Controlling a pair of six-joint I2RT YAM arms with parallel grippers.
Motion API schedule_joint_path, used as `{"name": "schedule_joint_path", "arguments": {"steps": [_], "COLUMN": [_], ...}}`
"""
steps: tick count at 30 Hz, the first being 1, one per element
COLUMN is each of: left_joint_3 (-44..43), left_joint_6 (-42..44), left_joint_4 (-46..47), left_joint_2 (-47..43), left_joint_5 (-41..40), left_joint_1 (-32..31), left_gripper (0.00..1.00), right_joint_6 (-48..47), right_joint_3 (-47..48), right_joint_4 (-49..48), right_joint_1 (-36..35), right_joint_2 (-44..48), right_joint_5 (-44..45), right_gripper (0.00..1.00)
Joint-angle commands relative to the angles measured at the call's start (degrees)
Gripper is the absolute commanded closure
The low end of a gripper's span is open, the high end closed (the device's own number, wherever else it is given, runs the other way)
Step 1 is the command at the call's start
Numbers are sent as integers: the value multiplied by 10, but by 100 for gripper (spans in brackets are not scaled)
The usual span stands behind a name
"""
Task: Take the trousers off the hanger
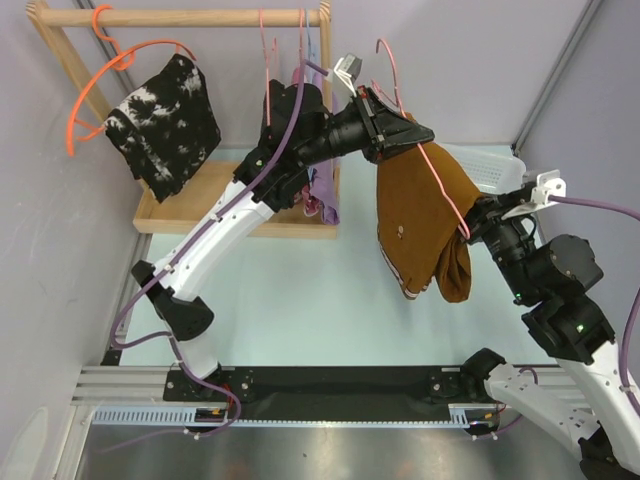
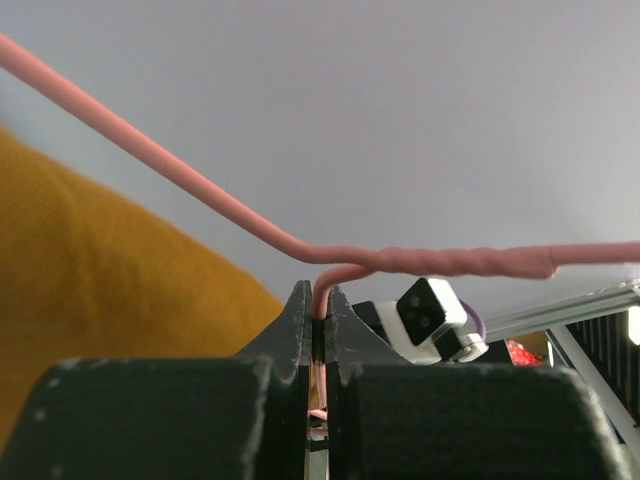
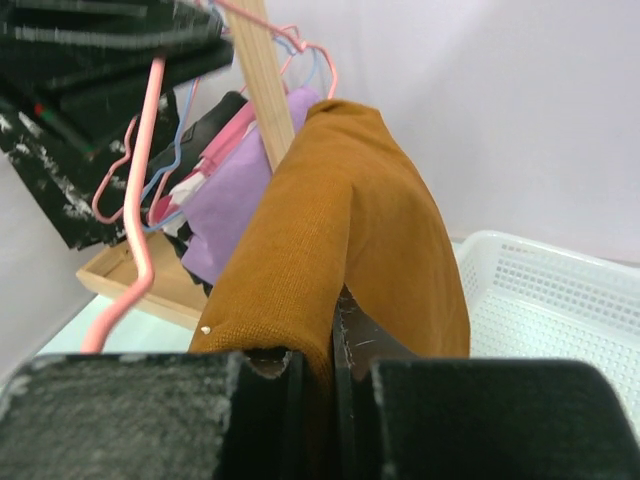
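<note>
**Item:** trousers (image 1: 420, 205), rust-brown cloth, draped over the pink hanger (image 1: 441, 187). They are held in the air above the bench (image 1: 300, 300), at 2 o'clock from the middle of the top view and apart from the wooden rack (image 1: 190, 17).

**Left tool** (image 2: 318, 300): jaws together, clamped on the hanger wire just below its twisted neck, at 11 o'clock from the cloth.

**Right tool** (image 3: 325, 335): jaws almost together, pinched on a fold of the trousers, at 2 o'clock on the hanging cloth.

**Handling (judged, not tested):** the cloth is expected to be soft, light and limp. It is likely to bunch and drag on the wire. The hanger is thin and probably springy, so some twisting may be expected.

**Hold advised:** a thick fold low on one side, so the cloth can be drawn off towards 5 o'clock.

**Nearby:** white basket (image 1: 490, 165), at 1 o'clock.
</note>
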State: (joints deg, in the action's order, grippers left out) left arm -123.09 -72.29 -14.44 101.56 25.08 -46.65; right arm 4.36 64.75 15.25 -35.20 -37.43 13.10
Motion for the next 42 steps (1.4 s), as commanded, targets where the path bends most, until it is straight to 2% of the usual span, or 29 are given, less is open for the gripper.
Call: {"name": "schedule_joint_path", "arguments": {"steps": [1, 15, 18, 21, 28, 32, 34, 36, 38, 42], "left_joint_3": [15, 74, 74, 65, 31, -49, -56, -54, -37, -6], "left_joint_6": [29, 60, 65, 72, 109, 168, 175, 184, 187, 193], "left_joint_4": [10, 9, 5, -3, -37, -146, -161, -179, -179, -178], "left_joint_2": [-49, -63, -63, -59, -67, -42, -38, -37, -44, -58], "left_joint_5": [12, 44, 43, 44, 19, -15, -20, -22, -21, -33], "left_joint_1": [-11, -19, -19, -19, -16, -16, -16, -16, -16, -19], "left_gripper": [100, 100, 100, 100, 100, 100, 100, 100, 100, 100], "right_joint_6": [20, 7, 2, -25, -88, -99, -120, -125, -117, -88], "right_joint_3": [68, 194, 219, 251, 229, 214, 216, 237, 238, 215], "right_joint_4": [-112, -94, -84, -34, 53, 72, 79, 99, 88, 4], "right_joint_1": [0, 0, 0, 0, 0, -1, 0, -1, 0, 0], "right_joint_2": [17, -42, -55, -75, -54, -41, -41, -55, -56, -44], "right_joint_5": [50, 41, -1, -83, -125, -125, -154, -146, -132, -80], "right_gripper": [100, 100, 100, 100, 100, 100, 100, 100, 100, 100]}}
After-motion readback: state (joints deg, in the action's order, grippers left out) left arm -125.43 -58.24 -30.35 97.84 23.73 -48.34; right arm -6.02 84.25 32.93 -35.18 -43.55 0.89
